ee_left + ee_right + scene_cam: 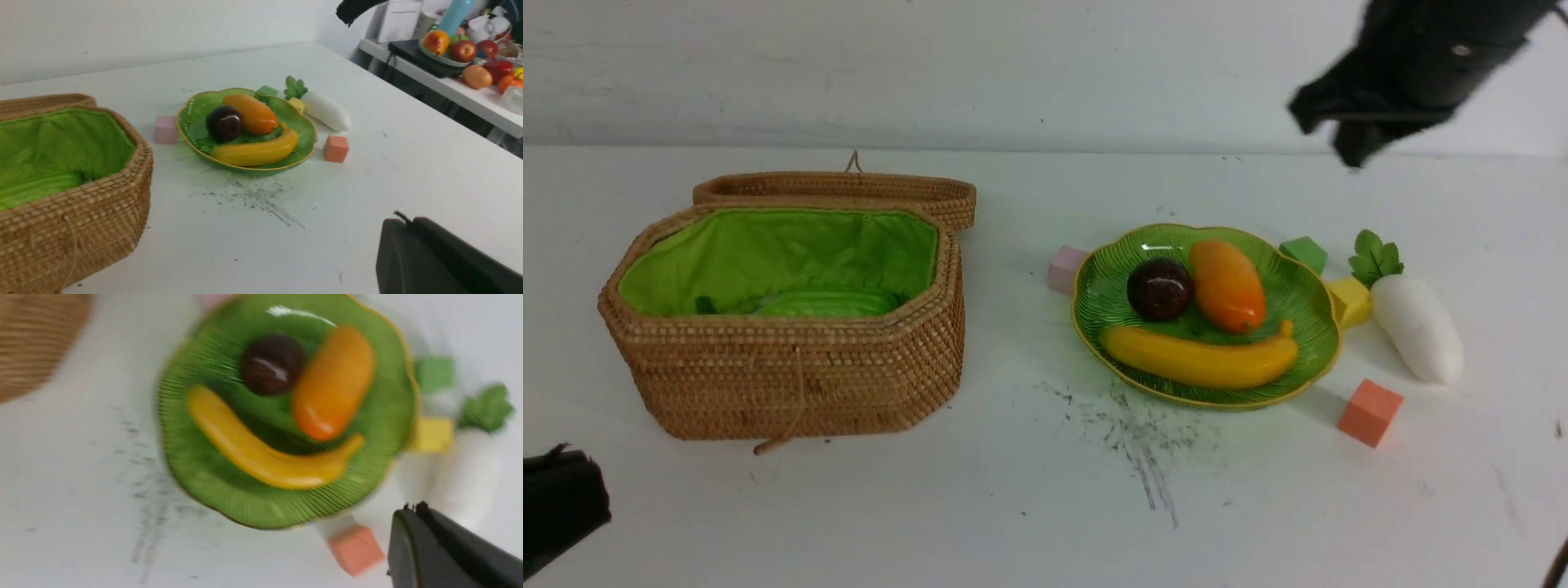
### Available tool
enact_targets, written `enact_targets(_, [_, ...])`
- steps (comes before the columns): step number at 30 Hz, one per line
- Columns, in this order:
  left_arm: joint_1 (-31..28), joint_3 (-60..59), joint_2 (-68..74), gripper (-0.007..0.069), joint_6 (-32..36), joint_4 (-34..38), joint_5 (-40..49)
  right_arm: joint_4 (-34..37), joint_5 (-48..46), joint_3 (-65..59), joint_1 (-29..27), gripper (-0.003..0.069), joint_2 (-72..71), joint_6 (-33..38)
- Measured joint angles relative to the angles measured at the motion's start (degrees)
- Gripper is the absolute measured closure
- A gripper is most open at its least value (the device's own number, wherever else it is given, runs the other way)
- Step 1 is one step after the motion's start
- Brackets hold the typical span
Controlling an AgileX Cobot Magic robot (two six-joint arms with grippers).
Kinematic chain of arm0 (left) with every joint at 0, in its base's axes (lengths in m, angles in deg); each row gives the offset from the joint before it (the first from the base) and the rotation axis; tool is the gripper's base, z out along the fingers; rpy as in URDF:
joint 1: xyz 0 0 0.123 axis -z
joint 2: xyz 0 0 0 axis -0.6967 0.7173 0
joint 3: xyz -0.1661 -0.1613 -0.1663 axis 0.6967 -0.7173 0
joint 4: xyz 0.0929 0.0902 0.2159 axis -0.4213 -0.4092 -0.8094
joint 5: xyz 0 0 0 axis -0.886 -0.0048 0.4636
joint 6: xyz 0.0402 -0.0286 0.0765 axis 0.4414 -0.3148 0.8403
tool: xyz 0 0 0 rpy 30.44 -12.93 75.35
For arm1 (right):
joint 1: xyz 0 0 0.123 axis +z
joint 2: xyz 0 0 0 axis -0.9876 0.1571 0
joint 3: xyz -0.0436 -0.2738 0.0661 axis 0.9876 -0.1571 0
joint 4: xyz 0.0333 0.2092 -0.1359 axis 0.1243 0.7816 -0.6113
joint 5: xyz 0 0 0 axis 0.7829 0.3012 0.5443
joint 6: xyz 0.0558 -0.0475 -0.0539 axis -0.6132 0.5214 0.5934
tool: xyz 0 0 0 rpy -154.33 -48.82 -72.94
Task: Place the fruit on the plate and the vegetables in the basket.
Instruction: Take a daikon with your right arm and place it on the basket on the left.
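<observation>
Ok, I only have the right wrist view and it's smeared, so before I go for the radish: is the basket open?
Observer: Yes. The basket is open, with its lid folded back behind it.
Operator: Is anything inside it?
Observer: A light green cucumber lies at the bottom. I can't make out a carrot.
Operator: Where is the left arm?
Observer: The left gripper sits low at the near left corner of the front view, apart from the basket. Its jaws are shut.
</observation>
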Motion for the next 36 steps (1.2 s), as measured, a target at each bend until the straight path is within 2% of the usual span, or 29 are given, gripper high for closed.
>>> enact_targets(3, [0.00, 0.00, 0.00, 0.0620, 1.33, 1.54, -0.17, -0.21, 0.18, -4.47, -6.61, 0.0640, 0.73, -2.00])
enact_targets(5, [0.00, 0.00, 0.00, 0.0620, 1.96, 2.16, -0.17, 1.40, 2.62, -8.32, -12.35, 0.0560, 3.55, -2.03])
enact_targets(10, [0.00, 0.00, 0.00, 0.0620, 2.34, 2.22, -0.17, 5.47, 8.33, -9.25, -18.41, 0.0292, 10.89, 0.04])
enact_targets(13, [0.00, 0.00, 0.00, 0.0618, 2.34, 2.21, -0.17, 8.46, 13.01, -9.25, -20.46, 0.0102, 15.90, 0.43])
enact_targets(14, [0.00, 0.00, 0.00, 0.0618, 2.34, 2.21, -0.17, 9.38, 15.19, -9.25, -20.78, 0.0050, 17.81, 0.74])
enact_targets(16, [0.00, 0.00, 0.00, 0.0618, 2.34, 2.21, -0.11, 10.27, 18.76, -9.25, -21.00, -0.0003, 20.77, 1.76])
enact_targets(19, [0.00, 0.00, 0.00, 0.0618, 2.34, 2.39, 0.02, 10.91, 22.28, -9.29, -21.00, -0.0011, 23.66, 2.96])
enact_targets(21, [0.00, 0.00, 0.00, 0.0618, 2.34, 2.74, 0.02, 10.96, 24.10, -9.29, -21.00, 0.0013, 25.35, 3.93])
enact_targets(26, [0.00, 0.00, 0.00, 0.0618, 2.34, 4.07, 0.02, 10.77, 25.21, -9.29, -21.06, 0.0138, 26.18, 4.95])
enact_targets(36, [0.00, 0.00, 0.00, 0.0618, 2.34, 4.73, 0.08, 10.07, 19.29, -9.29, -21.06, 0.0137, 23.60, 4.38])
